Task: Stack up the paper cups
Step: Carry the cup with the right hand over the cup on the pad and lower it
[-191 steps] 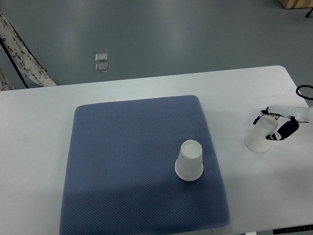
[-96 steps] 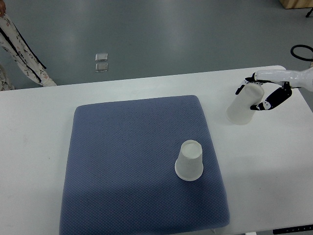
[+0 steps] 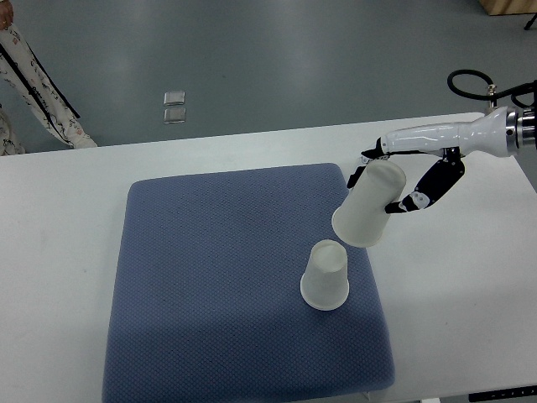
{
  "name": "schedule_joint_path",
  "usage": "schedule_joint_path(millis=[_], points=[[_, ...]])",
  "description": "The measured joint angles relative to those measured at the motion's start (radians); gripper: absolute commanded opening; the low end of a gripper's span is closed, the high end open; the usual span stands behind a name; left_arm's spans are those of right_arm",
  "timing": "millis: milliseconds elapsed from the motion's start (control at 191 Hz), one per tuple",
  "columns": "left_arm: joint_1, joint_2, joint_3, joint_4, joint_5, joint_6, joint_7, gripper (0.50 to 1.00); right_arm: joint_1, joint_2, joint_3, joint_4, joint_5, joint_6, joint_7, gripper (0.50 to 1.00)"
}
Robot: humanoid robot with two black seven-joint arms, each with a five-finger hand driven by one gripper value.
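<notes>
A white paper cup [image 3: 325, 275] stands upside down on the blue mat [image 3: 218, 277], right of the mat's middle. My right hand [image 3: 390, 180] comes in from the right edge and is shut on a second white paper cup [image 3: 369, 204]. That cup is held in the air, tilted, with its open mouth facing down and left, just above and to the right of the standing cup. The two cups are apart. My left hand is not in view.
The mat lies on a white table [image 3: 470, 285]. A person's patterned clothing [image 3: 38, 80] shows at the far left edge on the grey floor. A small clear object [image 3: 174, 107] lies on the floor beyond the table.
My right hand lifted the second cup off the table at the right and carried it up and then left, to just above the cup on the mat.
</notes>
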Motion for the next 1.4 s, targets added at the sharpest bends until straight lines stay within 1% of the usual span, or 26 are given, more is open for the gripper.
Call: schedule_joint_path(millis=[136,392,617,727,900,1402], points=[[0.000,0.000,0.000,0.000,0.000,0.000,0.000,1.000,0.013,-0.006,-0.001,0.035,-0.002,0.014,0.000,0.676],[0.000,0.000,0.000,0.000,0.000,0.000,0.000,1.000,0.028,0.010,-0.001,0.046,-0.004,0.015,0.000,0.678],[0.000,0.000,0.000,0.000,0.000,0.000,0.000,1.000,0.032,0.051,-0.001,0.048,-0.013,0.008,-0.007,0.678],[0.000,0.000,0.000,0.000,0.000,0.000,0.000,1.000,0.057,0.063,-0.005,0.049,-0.016,0.013,-0.008,0.678],[0.000,0.000,0.000,0.000,0.000,0.000,0.000,1.000,0.086,0.110,-0.008,0.049,-0.033,0.017,-0.009,0.680],[0.000,0.000,0.000,0.000,0.000,0.000,0.000,1.000,0.064,0.148,-0.031,0.049,-0.131,0.012,-0.014,0.686]])
